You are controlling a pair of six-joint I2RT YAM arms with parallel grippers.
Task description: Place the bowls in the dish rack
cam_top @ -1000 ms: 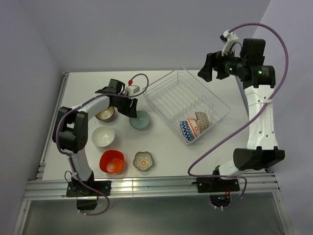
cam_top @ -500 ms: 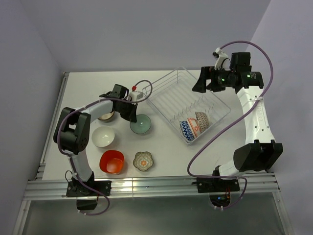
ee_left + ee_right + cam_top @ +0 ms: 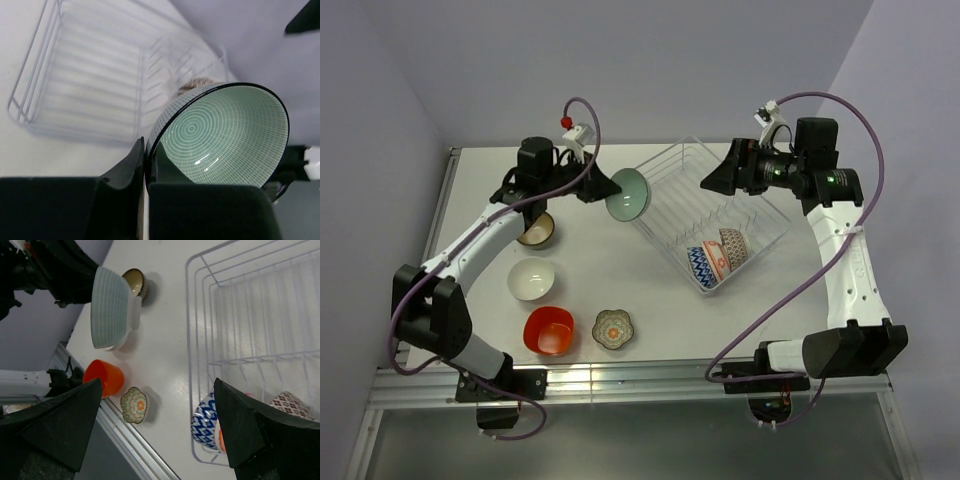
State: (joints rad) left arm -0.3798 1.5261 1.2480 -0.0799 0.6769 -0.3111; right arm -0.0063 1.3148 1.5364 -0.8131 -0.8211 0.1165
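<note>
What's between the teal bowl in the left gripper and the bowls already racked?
Only empty wire slots of the silver-white dish rack; top view shows nothing else between the pale teal bowl and the blue zigzag bowl.

Bench: flat white rectangular tabletop [image 3: 660, 295], matte finish. It is enclosed by plain pale lavender-grey walls [image 3: 640, 60] at the back and on both sides. Silver aluminium extrusion rails [image 3: 640, 385] run along the near edge, and a matching side rail [image 3: 432, 215] runs along the left edge. A dull grey floor strip [image 3: 640, 445] lies below the near rails. Light is even and diffuse, shadows soft. There is faint glare at the near table edge.
</note>
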